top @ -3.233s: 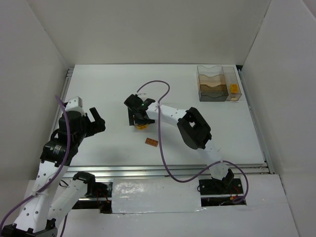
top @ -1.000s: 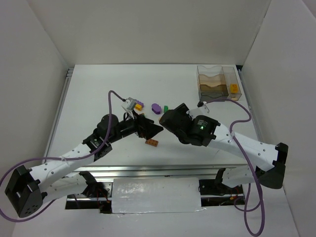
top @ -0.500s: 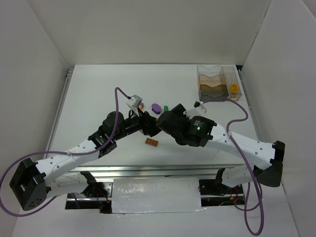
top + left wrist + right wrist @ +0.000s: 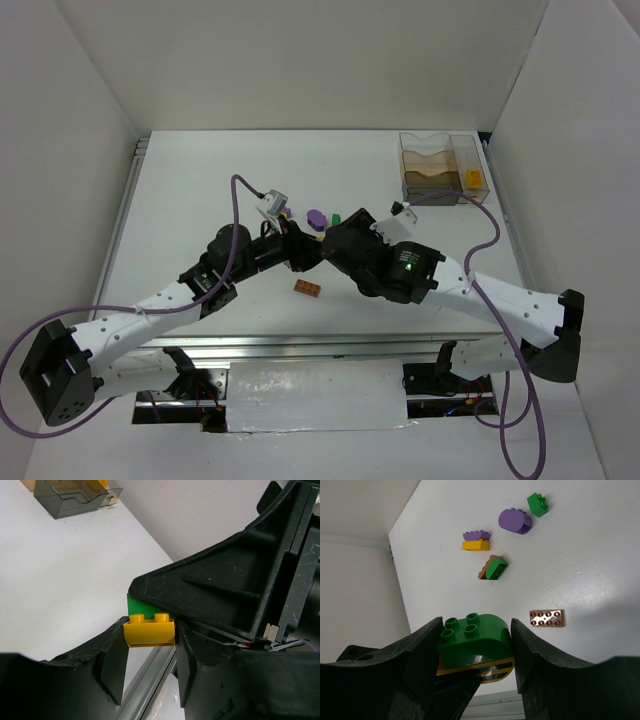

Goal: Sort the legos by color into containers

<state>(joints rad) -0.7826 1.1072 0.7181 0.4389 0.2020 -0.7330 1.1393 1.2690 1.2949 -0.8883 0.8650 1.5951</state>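
Observation:
Over the middle of the table my two grippers meet on one stacked pair of legos. The right gripper [image 4: 475, 647] is shut on the rounded green brick [image 4: 474, 636]. The left gripper [image 4: 150, 647] is shut on the yellow brick [image 4: 150, 632] joined to it, with a green edge [image 4: 133, 605] showing behind. In the top view the pair is hidden between the left gripper [image 4: 298, 252] and the right gripper [image 4: 328, 250]. On the table lie a brown flat brick [image 4: 308, 288], a purple brick [image 4: 317, 218], a small green brick [image 4: 337, 218] and a purple-on-yellow stack [image 4: 476, 541]. A green-on-brown stack [image 4: 494, 567] lies there too.
The clear container [image 4: 443, 170] with a tan base stands at the back right, and a yellow brick [image 4: 474, 179] sits in its right compartment. It also shows far off in the left wrist view as the container [image 4: 75, 495]. White walls enclose the table on three sides.
The left gripper reached in toward the right gripper and closed on the yellow brick. The right gripper closed on the green brick and rose well above the table.

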